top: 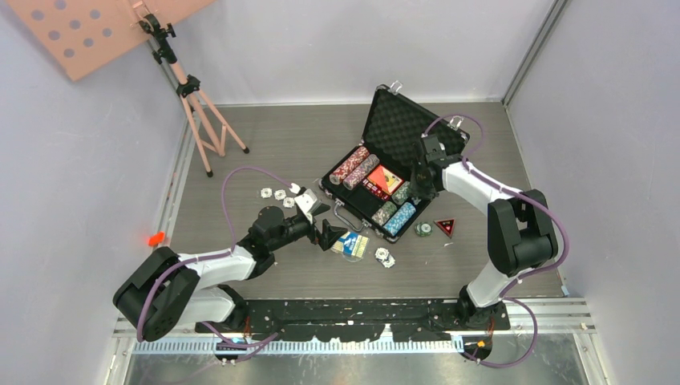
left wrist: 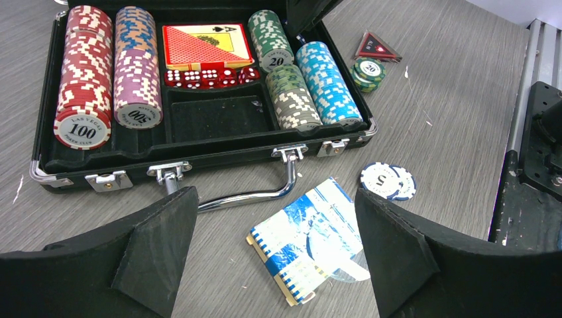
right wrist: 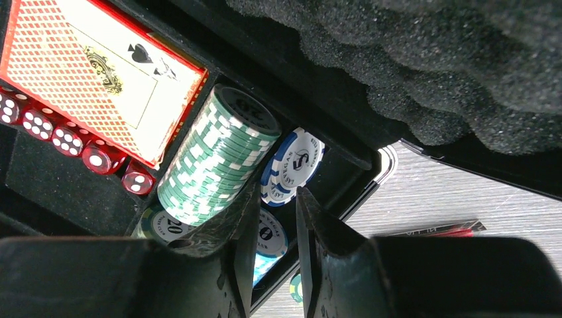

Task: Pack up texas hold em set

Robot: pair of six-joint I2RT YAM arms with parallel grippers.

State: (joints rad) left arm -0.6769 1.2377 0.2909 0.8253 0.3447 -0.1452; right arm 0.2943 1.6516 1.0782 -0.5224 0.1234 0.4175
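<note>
Black silver-trimmed foam-lined briefcase (top: 401, 120) mostly filled; blue card deck (left wrist: 308, 242) and scattered round chips (top: 277, 193) outside, nearer. Left gripper (top: 322, 220) spread wide; right gripper (right wrist: 278, 195) slightly apart, empty.

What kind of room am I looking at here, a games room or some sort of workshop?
Most likely a robot test cell in a lab: plain walls box in one table, a left arm and right arm are bolted at its near edge, and a pink tripod stands in the corner.

A card deck (left wrist: 305, 245) is lying on the table (left wrist: 450, 99) before the open case (left wrist: 199, 156); chips (left wrist: 83, 73), a second deck (left wrist: 205, 45) and dice (left wrist: 205, 77) are sitting inside it.
</note>
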